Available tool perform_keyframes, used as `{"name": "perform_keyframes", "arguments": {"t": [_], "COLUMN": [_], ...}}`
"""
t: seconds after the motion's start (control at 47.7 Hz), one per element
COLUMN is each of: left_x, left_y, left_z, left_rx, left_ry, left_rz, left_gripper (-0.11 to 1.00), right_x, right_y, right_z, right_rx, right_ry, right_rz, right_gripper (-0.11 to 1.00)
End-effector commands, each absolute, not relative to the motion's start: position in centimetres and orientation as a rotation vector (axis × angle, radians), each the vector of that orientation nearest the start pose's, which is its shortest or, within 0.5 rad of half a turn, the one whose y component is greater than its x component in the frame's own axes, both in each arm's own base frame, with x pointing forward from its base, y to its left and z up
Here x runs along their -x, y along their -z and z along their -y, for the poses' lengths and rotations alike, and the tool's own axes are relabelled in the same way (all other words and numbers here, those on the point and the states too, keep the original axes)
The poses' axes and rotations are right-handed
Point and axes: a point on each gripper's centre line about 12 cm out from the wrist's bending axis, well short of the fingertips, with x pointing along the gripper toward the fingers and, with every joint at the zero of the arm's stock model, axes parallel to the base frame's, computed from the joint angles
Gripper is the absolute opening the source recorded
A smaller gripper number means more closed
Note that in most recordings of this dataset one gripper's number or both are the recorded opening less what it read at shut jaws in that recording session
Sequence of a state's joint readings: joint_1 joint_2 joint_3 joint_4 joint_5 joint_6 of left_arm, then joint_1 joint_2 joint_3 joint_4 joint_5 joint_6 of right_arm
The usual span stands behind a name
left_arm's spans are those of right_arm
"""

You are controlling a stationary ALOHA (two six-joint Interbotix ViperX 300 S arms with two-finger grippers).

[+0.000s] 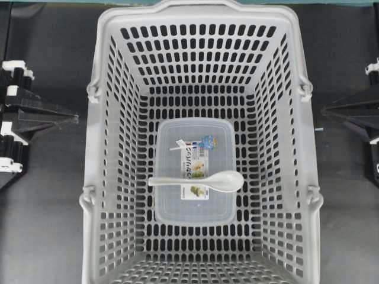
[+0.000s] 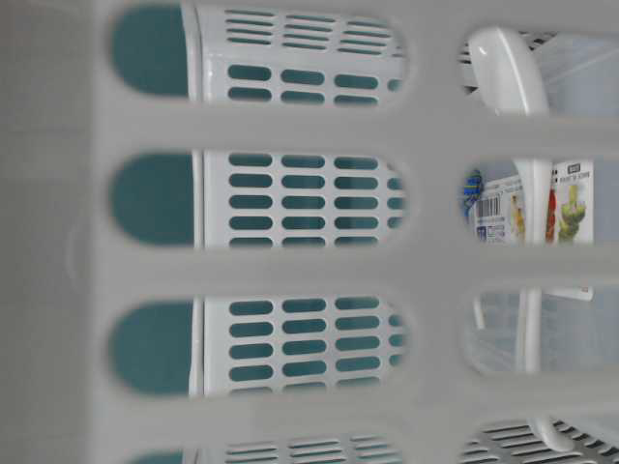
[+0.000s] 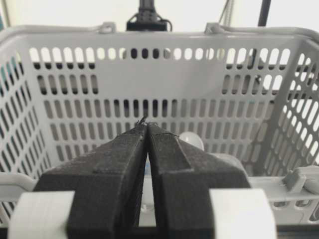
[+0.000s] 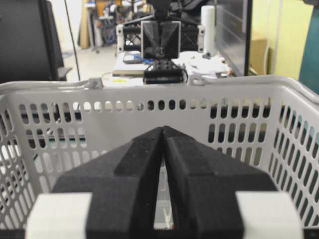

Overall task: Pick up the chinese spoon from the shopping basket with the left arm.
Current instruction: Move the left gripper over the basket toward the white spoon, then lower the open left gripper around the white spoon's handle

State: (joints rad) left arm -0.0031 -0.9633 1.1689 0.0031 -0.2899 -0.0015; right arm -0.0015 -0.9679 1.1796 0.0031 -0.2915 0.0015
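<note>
From overhead, the shopping basket (image 1: pixel 201 35) is sitting on a dark, matte tabletop (image 1: pixel 47 225), filling the middle of the view. The chinese spoon (image 1: pixel 198 181) is lying across the lid of a clear labelled container (image 1: pixel 172 142) on the basket floor, bowl toward the right, handle pointing left. The left gripper (image 1: pixel 76 118) is resting outside the basket's left wall, its tips pressed together and holding nothing; the right gripper (image 1: pixel 324 110) is mirroring it beyond the right wall, likewise closed and empty.

At table level, the camera is looking through the blurred slots of the near basket wall (image 2: pixel 290 266). A teal surface is showing behind the far slots, and the spoon (image 2: pixel 513 68) and the container's label (image 2: pixel 571 203) are appearing at the right.

The left wrist view is showing the left gripper (image 3: pixel 146 125) with fingers meeting at the tip, just outside the basket rim (image 3: pixel 20 180). The spoon's bowl (image 3: pixel 192 139) is peeking past the right finger. Bright light is washing out the room beyond.

The right wrist view is showing the right gripper (image 4: pixel 162 129) closed, facing the basket (image 4: pixel 75 114). Beyond it, the left arm (image 4: pixel 160 42), a cluttered desk, a dark chair and a yellow-green wall are standing in the room.
</note>
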Motion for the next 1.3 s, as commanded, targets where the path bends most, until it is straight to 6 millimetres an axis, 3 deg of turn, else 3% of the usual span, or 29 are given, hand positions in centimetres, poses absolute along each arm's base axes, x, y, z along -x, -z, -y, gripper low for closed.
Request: {"name": "perform_keyframes", "arguments": {"t": [0.0, 0.084, 0.44, 0.922, 1.069, 1.279], "left_x": [-20.6, -21.5, -26.1, -35.8, -37.6, -39.1], "left_y": [-31.2, -31.4, -34.9, -34.3, -33.8, -32.6], "left_z": [0.5, 0.5, 2.7, 4.1, 4.7, 5.3], "left_rx": [-0.028, -0.026, -0.048, -0.063, -0.068, -0.051], "left_ry": [0.027, 0.026, 0.100, 0.100, 0.107, 0.105], "left_rz": [0.060, -0.041, -0.341, -0.629, -0.697, -0.743], "left_gripper": [0.06, 0.00, 0.00, 0.00, 0.00, 0.00], "right_x": [-19.9, -20.0, -20.0, -19.9, -19.9, -19.9], "right_y": [-30.0, -29.7, -29.1, -28.5, -28.4, -28.4], "right_z": [0.0, 0.0, 0.0, 0.0, -0.1, -0.1], "right_rx": [-0.018, -0.027, -0.073, -0.132, -0.130, -0.130], "right_ry": [-0.001, 0.001, 0.000, 0.001, 0.000, -0.002], "right_rz": [0.100, 0.080, 0.034, -0.014, -0.019, -0.020], "right_gripper": [0.00, 0.00, 0.00, 0.01, 0.15, 0.60]}}
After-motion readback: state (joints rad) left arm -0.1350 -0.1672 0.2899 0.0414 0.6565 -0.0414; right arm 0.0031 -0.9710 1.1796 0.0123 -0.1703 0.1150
